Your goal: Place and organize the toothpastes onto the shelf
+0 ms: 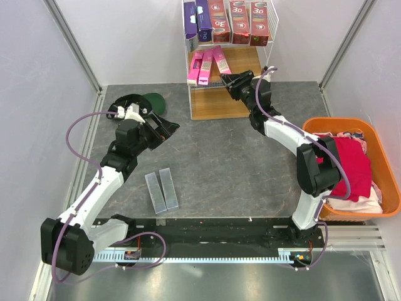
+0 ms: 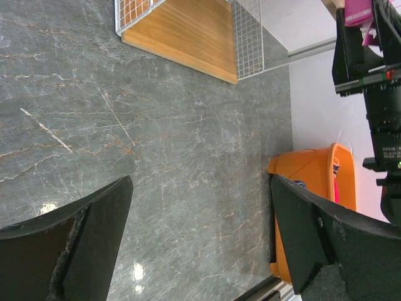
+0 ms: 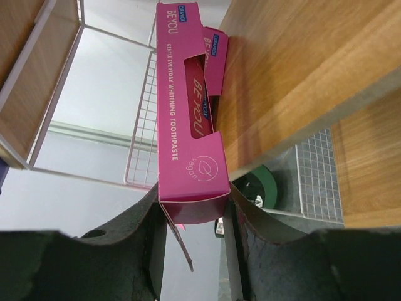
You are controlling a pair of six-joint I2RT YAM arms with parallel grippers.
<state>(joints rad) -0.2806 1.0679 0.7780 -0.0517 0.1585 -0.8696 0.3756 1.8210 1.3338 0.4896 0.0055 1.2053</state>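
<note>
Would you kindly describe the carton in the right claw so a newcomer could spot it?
Find the white wire shelf at the far edge of the table. Three bright pink cartons sit at its middle board; yours is the rightmost carton, the only one gripped by the right claw.

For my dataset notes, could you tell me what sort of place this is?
Likely a robotics lab test cell: plain white partition walls enclose a grey tabletop, with a wire shelf of toothpaste cartons staged on it.
</note>
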